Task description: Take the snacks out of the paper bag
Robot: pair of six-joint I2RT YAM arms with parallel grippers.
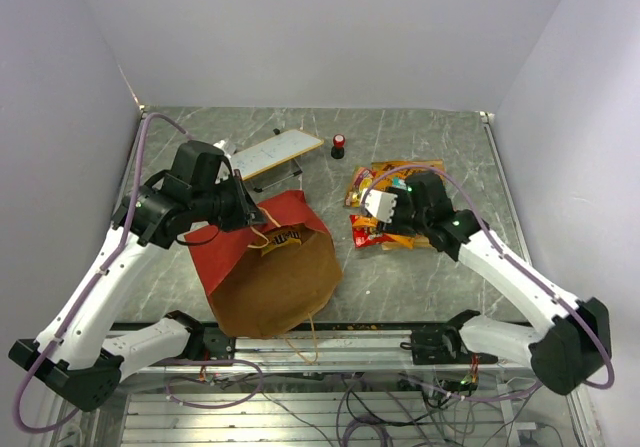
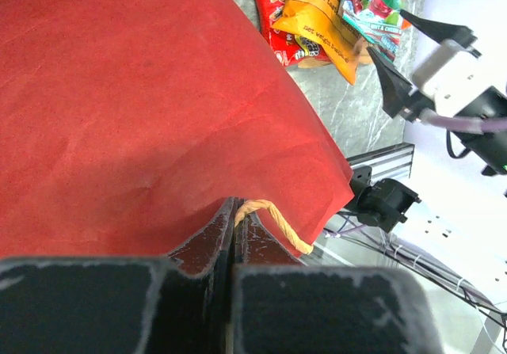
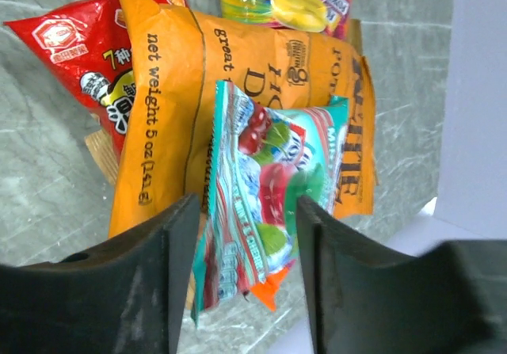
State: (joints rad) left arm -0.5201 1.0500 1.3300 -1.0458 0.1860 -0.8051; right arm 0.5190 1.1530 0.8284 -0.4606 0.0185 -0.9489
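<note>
L pincer [image 2: 234, 219] on bag [image 2: 142, 108], mouth nearward

Table [image 1: 420, 137] seen whole from high above. Left wrist view held close against paper bag [image 2: 142, 108]; right wrist view close over snacks [image 3: 174, 93]. Snacks shared by all 3.

Stretches the left arm [image 1: 100, 277] up from the near-left corner toward the desk's middle, with the left gripper [image 2: 234, 211] pinched tight on the bag's cord handle. Angles the right arm [image 1: 510, 267] inward from the near-right corner, right gripper [image 3: 244, 211] tipped downward, jaws apart.
</note>
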